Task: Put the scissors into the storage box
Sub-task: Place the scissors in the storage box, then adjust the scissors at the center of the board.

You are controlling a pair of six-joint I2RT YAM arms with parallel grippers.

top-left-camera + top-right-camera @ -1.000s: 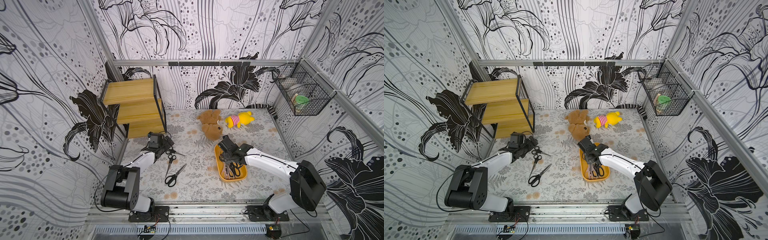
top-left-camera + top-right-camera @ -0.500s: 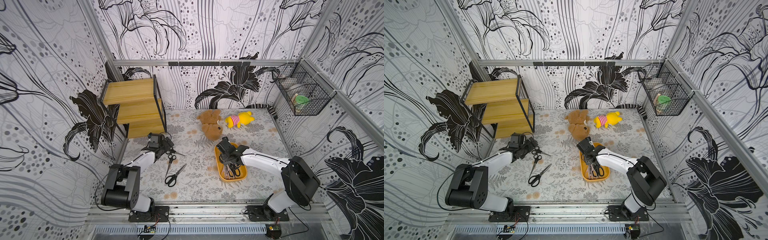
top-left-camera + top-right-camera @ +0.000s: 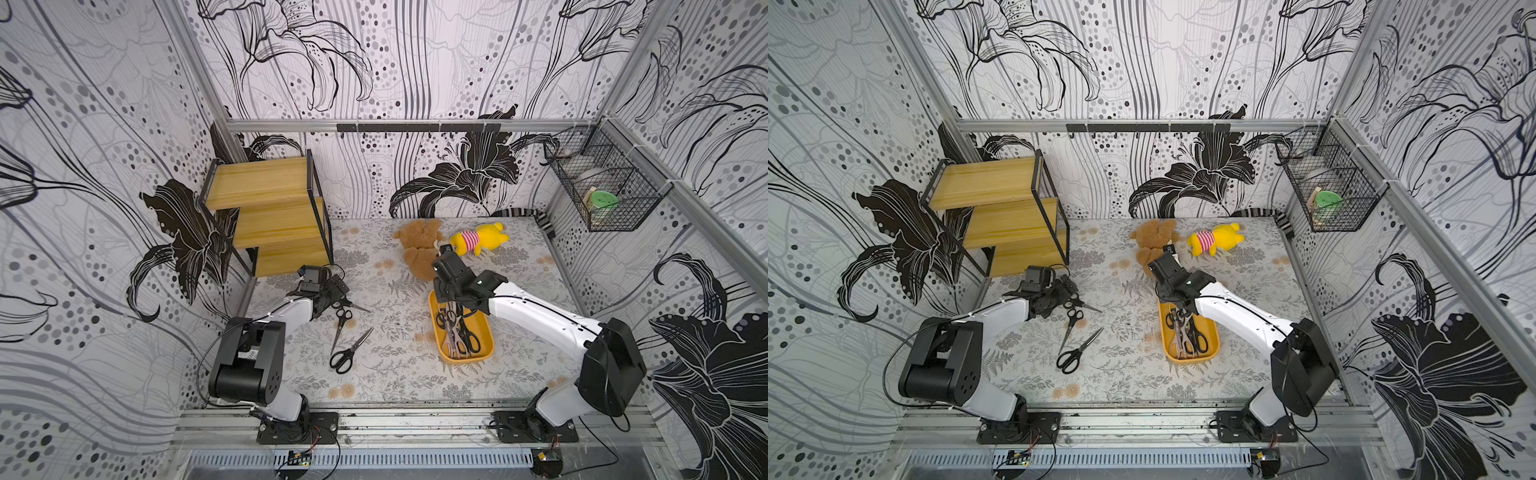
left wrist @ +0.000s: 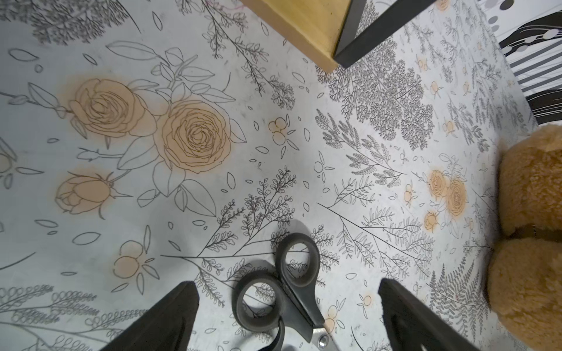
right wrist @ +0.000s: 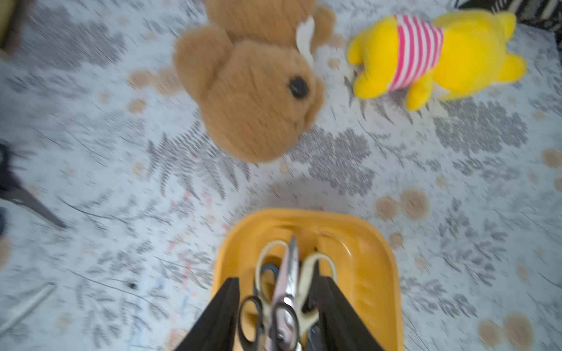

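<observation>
- The yellow-orange storage box [image 3: 484, 332] sits right of centre on the flowered table [image 3: 395, 374], just on the near side of a brown teddy bear [image 3: 419, 249].
- A heap of scissors [image 3: 457, 338] already lies inside it. There are black-handled pairs and the cream shears [image 5: 308, 307] among them, but I can't count them exactly.
- The right gripper [image 5: 277, 279] hangs over the box's far end, claw released. Its fingers stand apart with the heap between them, clamping nothing I can see, though that wrist view is blurred.
- Three pairs are left out on the table, left of centre: a small black-handled pair [image 3: 341, 319], a larger black-handled pair [image 3: 348, 353] just near of it, and a third pair [image 4: 273, 301] at the left gripper [image 4: 286, 284].
- That claw is spread wide too — a finger on each side of the third pair's handles, neither touching.
- I'd judge the job well past half — what remains is a grasp and a carry, three times over.
</observation>
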